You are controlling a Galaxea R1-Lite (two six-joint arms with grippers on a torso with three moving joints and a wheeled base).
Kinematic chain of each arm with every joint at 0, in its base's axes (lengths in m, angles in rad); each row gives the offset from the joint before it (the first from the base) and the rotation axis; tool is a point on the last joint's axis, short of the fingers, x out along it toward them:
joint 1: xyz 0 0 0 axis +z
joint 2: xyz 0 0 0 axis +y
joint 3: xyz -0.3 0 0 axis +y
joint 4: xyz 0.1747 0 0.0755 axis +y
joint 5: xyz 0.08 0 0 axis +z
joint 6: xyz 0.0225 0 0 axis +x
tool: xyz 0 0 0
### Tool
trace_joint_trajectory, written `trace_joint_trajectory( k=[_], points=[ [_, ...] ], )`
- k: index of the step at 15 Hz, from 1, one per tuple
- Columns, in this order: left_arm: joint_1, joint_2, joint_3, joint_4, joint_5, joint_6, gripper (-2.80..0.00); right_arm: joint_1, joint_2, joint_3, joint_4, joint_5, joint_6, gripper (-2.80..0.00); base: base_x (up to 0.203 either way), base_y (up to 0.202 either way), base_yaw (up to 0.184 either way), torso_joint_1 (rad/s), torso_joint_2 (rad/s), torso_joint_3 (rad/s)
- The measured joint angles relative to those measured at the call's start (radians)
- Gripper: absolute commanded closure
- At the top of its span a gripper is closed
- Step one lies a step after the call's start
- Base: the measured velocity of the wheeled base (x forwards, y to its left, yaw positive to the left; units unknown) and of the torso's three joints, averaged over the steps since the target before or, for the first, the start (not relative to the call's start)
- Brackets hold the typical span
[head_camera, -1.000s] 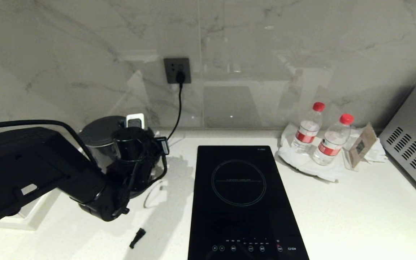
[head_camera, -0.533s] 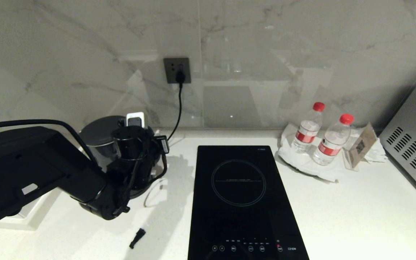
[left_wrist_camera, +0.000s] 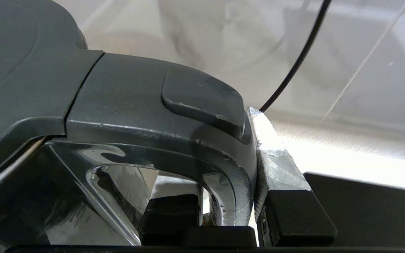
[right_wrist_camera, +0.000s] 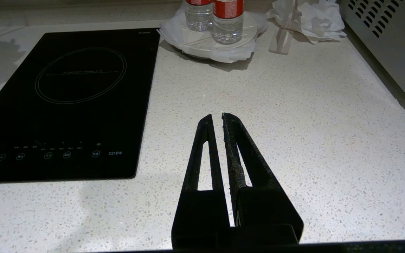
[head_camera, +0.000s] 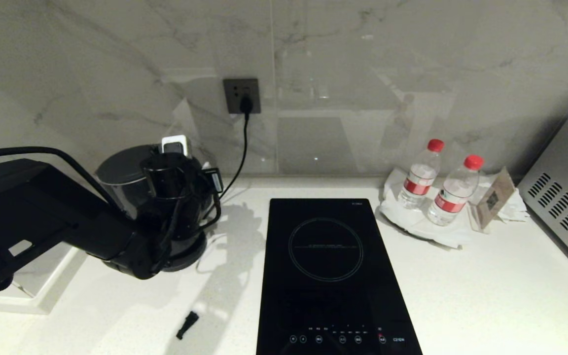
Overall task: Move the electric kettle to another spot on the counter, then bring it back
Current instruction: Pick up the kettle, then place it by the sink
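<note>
The electric kettle (head_camera: 119,171), glossy black with a flat grey lid, is at the back left of the white speckled counter (head_camera: 481,296), partly hidden behind my left wrist. In the left wrist view my left gripper (left_wrist_camera: 223,182) is shut on the kettle's loop handle (left_wrist_camera: 135,102), one taped finger (left_wrist_camera: 272,158) pressed against its outer side. A round black base disc (head_camera: 188,254) shows on the counter below the wrist. My right gripper (right_wrist_camera: 216,117) hangs shut and empty over bare counter (right_wrist_camera: 311,116), right of the hob.
A black induction hob (head_camera: 331,276) lies mid-counter. Two water bottles (head_camera: 419,175) and a card stand sit at the back right beside a silver appliance (head_camera: 565,197). A cord runs to the wall socket (head_camera: 242,96). A small black piece (head_camera: 187,325) lies near the front.
My left arm has risen and shifted left in the head view, carrying the kettle with it. The grip on the handle is unchanged. The right arm has not moved.
</note>
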Motion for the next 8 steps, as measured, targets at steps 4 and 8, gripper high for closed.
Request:
trace_joint_trajectory(
  k=[4,8],
  points=[
    [0.000,-0.038,-0.014,0.022,-0.001,0.001,0.00,0.000,0.000,0.000,0.000,0.000,-0.001,0.00,0.000,0.000,0.000,0.000,0.00,0.000],
    [-0.024,-0.131,0.068,0.067,-0.043,-0.004,0.00,0.000,0.000,0.000,0.000,0.000,0.000,0.00,0.000,0.000,0.000,0.000,0.00,0.000]
  ],
)
